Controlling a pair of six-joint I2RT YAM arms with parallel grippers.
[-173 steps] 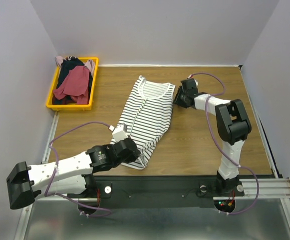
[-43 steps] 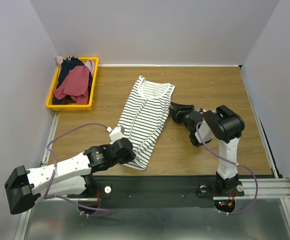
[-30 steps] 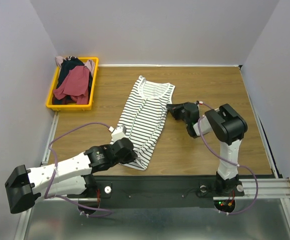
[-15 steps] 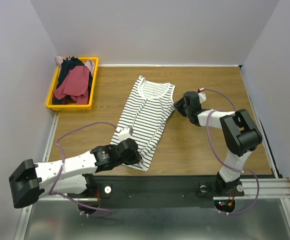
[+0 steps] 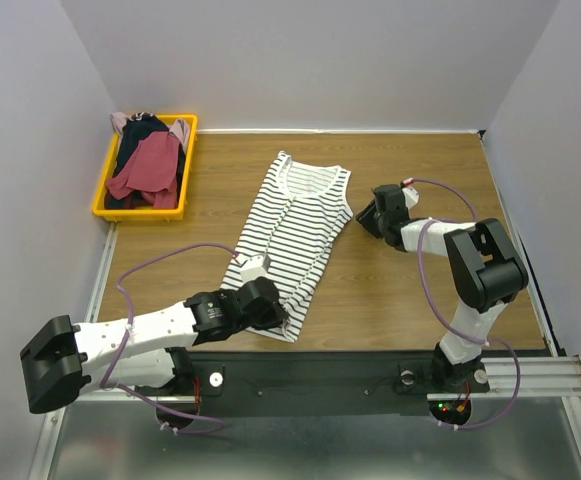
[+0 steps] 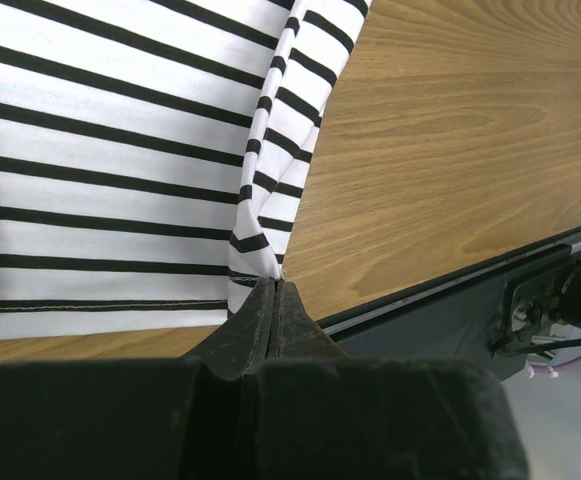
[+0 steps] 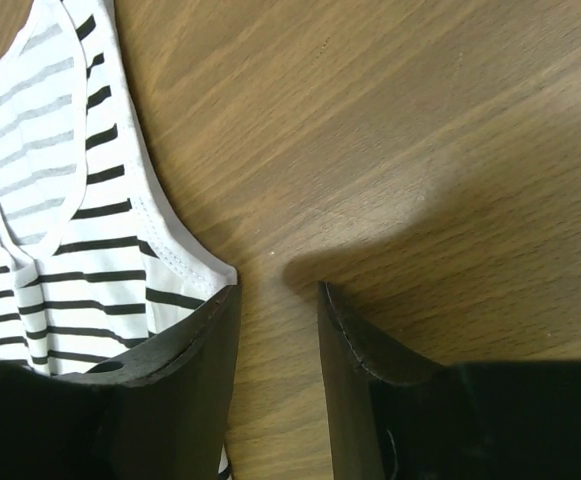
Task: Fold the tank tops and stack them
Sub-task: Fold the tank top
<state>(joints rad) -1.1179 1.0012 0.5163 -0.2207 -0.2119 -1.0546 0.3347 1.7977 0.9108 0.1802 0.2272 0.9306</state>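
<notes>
The left pincer [image 6: 273,292] is closed tight, its tips nipping the right-hand hem corner of the white, thinly black-striped cloth tank top [image 5: 295,225], close to the table's [image 5: 420,290] near edge. A ridge of cloth runs up from the pinch. The right pincer [image 7: 277,295] stands partly open and holds nothing: one finger sits at the armhole edge under the shoulder strap, and the gap between its fingers is over bare wood.

The top lies long and narrow in the middle of the table, neck toward the far edge and hem toward the near edge. It looks light, limp and thin, so it will likely sag and crease unless two corners are taken; the stitched hem and strap edges seem the firmest holds.

The left arm stretches low along the near edge. The right arm is bent sharply at the elbow, its forearm low, reaching in from the right.

A yellow plastic bin [image 5: 105,205] at the far left corner holds more tops, one of them a dark red top [image 5: 150,165].
</notes>
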